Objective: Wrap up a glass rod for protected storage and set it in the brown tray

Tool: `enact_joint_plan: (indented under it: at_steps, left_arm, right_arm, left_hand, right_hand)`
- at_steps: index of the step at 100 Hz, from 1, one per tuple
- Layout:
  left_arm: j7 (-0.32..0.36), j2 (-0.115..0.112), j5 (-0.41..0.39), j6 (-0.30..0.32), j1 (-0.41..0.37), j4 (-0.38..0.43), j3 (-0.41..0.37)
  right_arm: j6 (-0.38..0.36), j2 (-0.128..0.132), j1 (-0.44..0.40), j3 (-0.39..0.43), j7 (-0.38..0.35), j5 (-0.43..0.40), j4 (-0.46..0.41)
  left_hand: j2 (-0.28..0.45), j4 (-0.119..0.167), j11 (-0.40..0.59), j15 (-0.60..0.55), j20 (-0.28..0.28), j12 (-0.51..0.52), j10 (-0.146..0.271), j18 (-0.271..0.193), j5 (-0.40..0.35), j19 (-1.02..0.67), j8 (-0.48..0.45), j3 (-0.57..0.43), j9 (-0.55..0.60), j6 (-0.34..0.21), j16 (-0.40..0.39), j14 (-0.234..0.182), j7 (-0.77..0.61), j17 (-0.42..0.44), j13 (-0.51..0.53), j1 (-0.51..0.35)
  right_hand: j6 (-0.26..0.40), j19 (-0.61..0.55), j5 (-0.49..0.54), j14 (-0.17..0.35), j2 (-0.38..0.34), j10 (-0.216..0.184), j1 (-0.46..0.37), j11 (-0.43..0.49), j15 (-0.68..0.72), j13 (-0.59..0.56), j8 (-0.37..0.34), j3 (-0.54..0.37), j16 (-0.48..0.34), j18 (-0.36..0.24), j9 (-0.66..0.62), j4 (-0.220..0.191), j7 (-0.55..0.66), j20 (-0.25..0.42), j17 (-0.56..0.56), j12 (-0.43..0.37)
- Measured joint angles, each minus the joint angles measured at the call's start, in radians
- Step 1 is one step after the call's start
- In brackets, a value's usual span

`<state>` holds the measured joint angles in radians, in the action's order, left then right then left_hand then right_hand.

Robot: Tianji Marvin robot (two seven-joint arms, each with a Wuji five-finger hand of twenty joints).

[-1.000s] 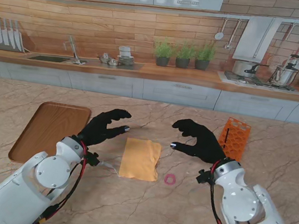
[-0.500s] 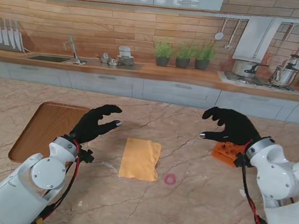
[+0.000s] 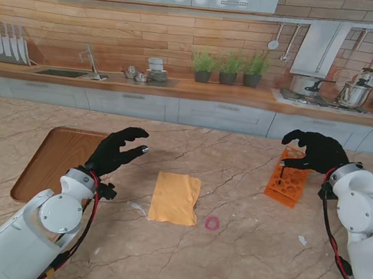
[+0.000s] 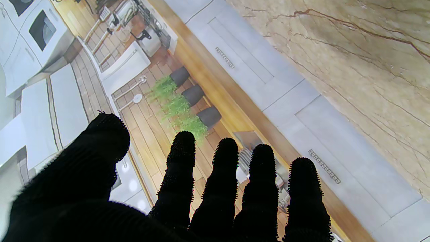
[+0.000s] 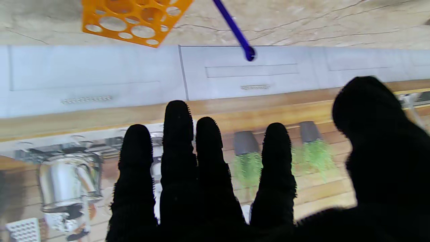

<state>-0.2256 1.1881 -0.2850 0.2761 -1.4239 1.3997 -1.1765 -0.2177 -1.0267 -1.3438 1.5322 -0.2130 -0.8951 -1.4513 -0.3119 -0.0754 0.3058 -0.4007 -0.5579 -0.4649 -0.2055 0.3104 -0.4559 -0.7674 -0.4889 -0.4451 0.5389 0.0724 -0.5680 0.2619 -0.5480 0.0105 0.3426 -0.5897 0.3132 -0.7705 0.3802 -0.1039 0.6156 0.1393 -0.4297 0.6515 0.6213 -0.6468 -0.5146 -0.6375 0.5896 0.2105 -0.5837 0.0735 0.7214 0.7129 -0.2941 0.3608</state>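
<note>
One thin dark-blue glass rod (image 3: pixel 282 173) stands tilted in the orange perforated plastic rack (image 3: pixel 288 183) on the marble desk (image 3: pixel 225 257); one orange square wrapping sheet (image 3: pixel 175 197), one small pink ring (image 3: pixel 212 222), one brown wooden tray (image 3: pixel 56 162). Right robot hand (image 3: pixel 317 150) hovers over the rack, fingers spread, holding nothing; left robot hand (image 3: pixel 116 151) is loose and empty too.

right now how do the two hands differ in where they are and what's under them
The right hand is raised over the orange rack at the table's far right, near the dark rod standing in it. The left hand hovers at the inner edge of the brown tray, nearer to me, left of the yellow cloth. Both wear black gloves, fingers apart, holding nothing.
</note>
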Motion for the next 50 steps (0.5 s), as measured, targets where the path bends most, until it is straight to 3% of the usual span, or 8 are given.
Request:
enact_joint_plan:
  at_steps: [15,35,44,50]
  left_arm:
    - [-0.007,0.003,0.003,-0.001,0.016,-0.008,0.01]
    - [-0.012,0.008,0.004,-0.003,0.032,-0.026,0.017]
    - [-0.012,0.009,0.008,-0.013,0.036,-0.031,0.02]
    - [-0.01,0.009,0.011,-0.019,0.037,-0.031,0.02]
  right_arm:
    - [0.032,0.004,0.043,-0.031,0.011,-0.005,0.076]
    - [0.043,0.02,0.09,-0.083,-0.04,-0.047,0.143]
    - [0.083,0.021,0.103,-0.103,-0.06,-0.002,0.164]
    - [0.108,0.021,0.109,-0.115,-0.076,0.04,0.171]
  left_hand:
    - [0.0,0.0,0.0,-0.008,0.0,-0.007,0.0,0.001,0.0,0.0,0.0,0.0,0.0,0.0,0.0,0.0,0.0,-0.002,0.0,0.0]
    - [0.0,0.0,0.002,-0.01,0.0,-0.009,0.0,0.005,0.0,-0.001,-0.001,-0.001,0.011,0.0,0.0,0.0,0.0,-0.003,0.0,0.0]
    - [0.0,0.0,0.002,-0.01,0.0,-0.009,0.0,0.006,0.0,-0.003,-0.001,-0.002,0.011,0.0,0.0,0.0,0.0,-0.003,0.0,0.0]
    - [0.0,0.0,0.002,-0.01,0.0,-0.009,-0.002,0.007,0.0,-0.01,-0.001,-0.002,0.011,0.0,0.0,0.0,0.0,-0.003,0.0,0.0]
  right_hand:
    - [0.004,-0.03,-0.052,0.017,0.014,-0.014,-0.071,0.019,0.051,0.001,0.003,0.006,0.026,-0.014,0.025,0.0,0.012,0.0,-0.001,0.011]
    - [-0.028,-0.085,-0.114,0.047,0.073,-0.038,-0.16,0.059,0.144,-0.001,0.018,0.019,0.072,-0.04,0.042,0.004,0.018,0.0,-0.027,0.025]
    - [-0.038,-0.1,-0.128,0.049,0.073,-0.039,-0.171,0.079,0.169,-0.001,0.018,-0.021,0.086,-0.04,0.042,0.006,0.033,0.0,-0.028,0.037]
    - [-0.038,-0.113,-0.128,0.05,0.108,-0.039,-0.171,0.089,0.182,-0.02,0.018,-0.097,0.087,-0.041,0.042,0.008,0.048,0.0,-0.036,0.039]
